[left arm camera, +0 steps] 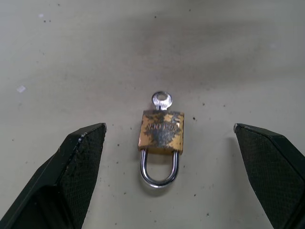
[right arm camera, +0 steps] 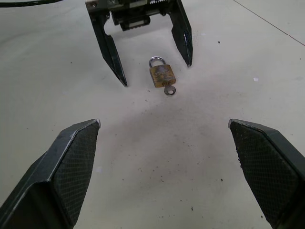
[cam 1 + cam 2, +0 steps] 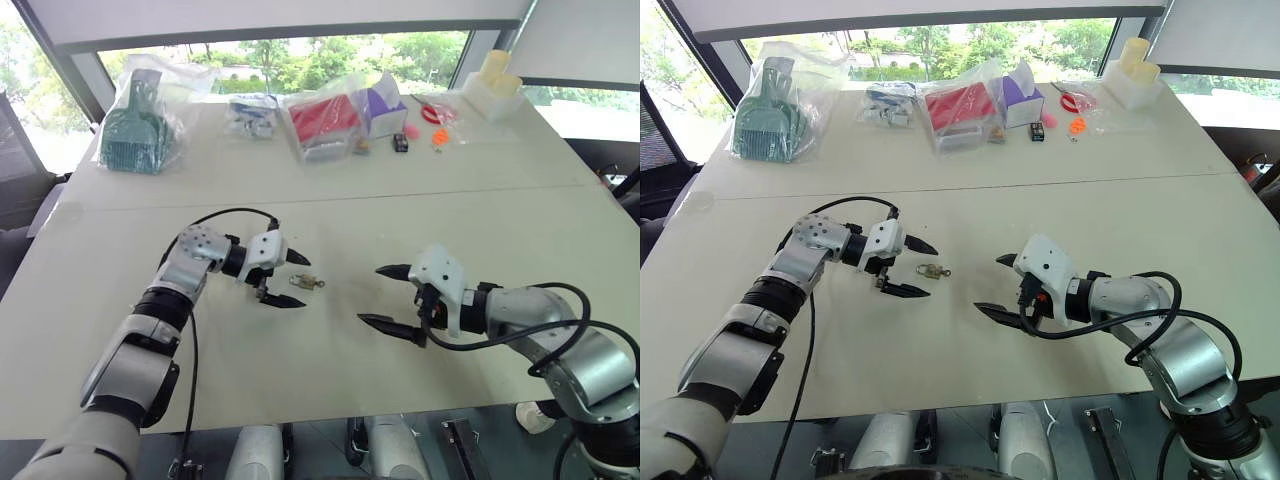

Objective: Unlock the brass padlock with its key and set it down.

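Pale speckled table (image 3: pixel 330 350), brass padlock (image 1: pixel 161 132) lying flat, bright windows (image 3: pixel 300 60)

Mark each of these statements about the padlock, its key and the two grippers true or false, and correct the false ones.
1. The padlock lies flat on the table. True.
2. The left gripper is shut on the padlock. False: it is open, with the padlock lying between its fingers, untouched.
3. The key sits in the padlock's keyhole. True.
4. The right gripper holds the key. False: it is open and holds nothing, well apart from the padlock.
5. The shackle points toward the left gripper. True.
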Tool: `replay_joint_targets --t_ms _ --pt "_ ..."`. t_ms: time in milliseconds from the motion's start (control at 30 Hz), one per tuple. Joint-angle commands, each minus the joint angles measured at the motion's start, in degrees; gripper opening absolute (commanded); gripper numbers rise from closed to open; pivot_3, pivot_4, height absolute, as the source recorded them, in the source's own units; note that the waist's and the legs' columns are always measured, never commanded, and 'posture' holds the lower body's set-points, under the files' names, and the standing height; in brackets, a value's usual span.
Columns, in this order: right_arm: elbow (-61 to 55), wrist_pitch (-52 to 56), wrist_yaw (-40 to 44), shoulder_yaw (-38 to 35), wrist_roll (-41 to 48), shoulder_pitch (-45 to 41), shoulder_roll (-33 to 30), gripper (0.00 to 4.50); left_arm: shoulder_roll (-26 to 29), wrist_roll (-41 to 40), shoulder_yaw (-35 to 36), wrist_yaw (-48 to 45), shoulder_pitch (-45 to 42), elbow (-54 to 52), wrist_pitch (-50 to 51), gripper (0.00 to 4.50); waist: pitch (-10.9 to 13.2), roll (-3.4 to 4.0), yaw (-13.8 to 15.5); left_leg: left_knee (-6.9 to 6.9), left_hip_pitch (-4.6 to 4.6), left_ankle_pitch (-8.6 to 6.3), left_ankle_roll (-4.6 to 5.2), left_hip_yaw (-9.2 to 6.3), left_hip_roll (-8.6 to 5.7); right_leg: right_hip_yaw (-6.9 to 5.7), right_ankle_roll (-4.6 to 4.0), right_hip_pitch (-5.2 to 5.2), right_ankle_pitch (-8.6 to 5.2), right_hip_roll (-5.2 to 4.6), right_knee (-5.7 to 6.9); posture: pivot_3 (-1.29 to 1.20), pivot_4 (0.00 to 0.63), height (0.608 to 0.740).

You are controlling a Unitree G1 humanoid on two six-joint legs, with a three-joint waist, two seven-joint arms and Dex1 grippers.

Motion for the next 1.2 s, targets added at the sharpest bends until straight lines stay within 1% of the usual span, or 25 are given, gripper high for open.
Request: replay_joint_targets --t_ms 33,167,200,267,400,533,733,800,867,967,1067,1100,1200 --pt "-2.3 0.2 -0.8 -1.4 0.8 -0.4 -0.4 4.50 -0.6 3.3 -0.7 0.3 -2.3 5.3 -4.5 4.43 0.0 -0.02 0.1 0.01 0.00 0.00 0.00 0.00 0.00 0.00 0.00 0.01 0.00 0.00 0.00 0.00 0.150 0.740" --pt "-1.9 0.1 -1.1 -1.1 0.6 -1.1 -0.3 4.50 -1.5 4.1 -0.3 0.7 -3.6 9.1 -6.7 4.43 -0.1 -0.07 0.1 0.06 0.04 0.00 0.01 -0.06 0.01 -0.01 0.00 0.11 0.00 -0.01 0.00 0.00 0.150 0.740" --pt "-1.9 0.0 -1.2 -0.9 0.5 -1.2 -0.3 4.50 -1.7 4.2 -0.3 0.8 -3.8 9.6 -6.9 4.20 -0.1 -0.06 0.1 0.06 0.05 0.00 0.01 -0.07 0.01 -0.02 0.00 0.13 0.00 -0.01 0.00 0.00 0.150 0.740" --pt "-1.7 0.0 -1.3 -0.7 0.5 -1.4 -0.2 4.50 -1.8 4.4 -0.4 0.7 -4.1 10.4 -7.3 3.72 -0.1 -0.07 0.1 0.06 0.12 -0.01 0.01 -0.10 0.01 -0.04 0.00 0.22 0.00 -0.02 0.00 0.00 0.150 0.740" --pt "-1.3 -0.5 -1.1 -0.3 0.2 -1.6 -0.2 4.50 -1.4 5.1 -0.8 0.1 -4.0 11.4 -8.1 2.20 -0.1 -0.08 0.1 0.09 0.17 -0.01 0.02 -0.17 0.03 -0.10 -0.01 0.35 0.00 -0.03 0.00 0.00 0.150 0.740" --pt "-1.0 -0.9 -1.2 0.5 -0.2 -1.9 0.2 4.50 -1.4 5.5 -0.7 0.3 -3.8 11.9 -8.1 0.82 -0.1 -0.09 0.0 0.10 0.23 -0.01 0.02 -0.22 0.05 -0.14 -0.03 0.43 0.00 -0.03 0.00 0.00 0.150 0.740" --pt "0.3 -4.0 -1.6 3.5 -3.6 -2.6 0.6 4.50 -0.5 4.2 0.8 -0.3 -3.7 10.4 -5.8 0.80 -0.1 -0.10 0.0 0.10 0.23 0.00 0.02 -0.23 0.05 -0.15 -0.04 0.43 0.01 -0.02 0.00 0.00 0.150 0.740" --pt "2.2 -7.9 -1.8 6.0 -7.6 -3.6 0.4 4.50 0.3 2.0 2.4 -1.6 -4.1 8.2 -2.6 0.80 -0.1 -0.10 -0.1 0.10 0.23 0.00 0.02 -0.23 0.05 -0.15 -0.04 0.43 0.02 -0.02 0.01 0.00 0.150 0.740" --pt "5.2 -13.6 -1.8 9.3 -13.2 -5.4 -0.1 4.50 1.0 -0.3 4.0 -2.9 -4.6 5.5 1.6 0.80 -0.1 -0.12 -0.3 0.10 0.21 0.00 0.02 -0.22 0.05 -0.16 -0.01 0.39 0.00 0.01 0.01 0.00 0.150 0.740" --pt "12.3 -25.3 -3.5 13.4 -22.7 -9.3 0.6 4.50 2.4 -3.3 6.2 -4.6 -5.1 -0.2 9.2 0.80 -0.1 -0.14 -0.4 0.09 0.09 0.00 0.02 -0.20 0.07 -0.15 0.05 0.19 -0.03 0.07 0.06 0.00 0.150 0.740" --pt "19.0 -34.7 -5.9 15.4 -29.4 -13.4 2.4 4.50 3.7 -5.3 7.8 -5.4 -5.1 -5.4 16.2 0.80 -0.1 -0.17 -0.2 0.09 0.00 0.01 0.01 -0.09 0.04 -0.04 -0.01 -0.02 0.00 0.08 0.23 0.00 0.150 0.740" --pt "21.8 -39.8 -7.3 16.7 -32.8 -15.6 3.0 4.50 4.2 -5.9 8.3 -5.3 -4.9 -7.4 18.2 0.80 -0.1 -0.17 -0.2 0.10 0.01 0.01 0.01 -0.03 0.03 -0.04 0.01 -0.01 -0.02 0.07 0.27 0.00 0.150 0.740" --pt "27.6 -50.9 -9.8 18.9 -39.2 -19.7 4.6 4.50 5.0 -7.0 9.1 -4.6 -4.0 -11.8 22.1 0.80 -0.1 -0.19 -0.2 0.11 0.01 0.01 0.00 0.08 0.03 0.03 0.02 -0.06 -0.01 0.07 0.30 0.00 0.150 0.740"
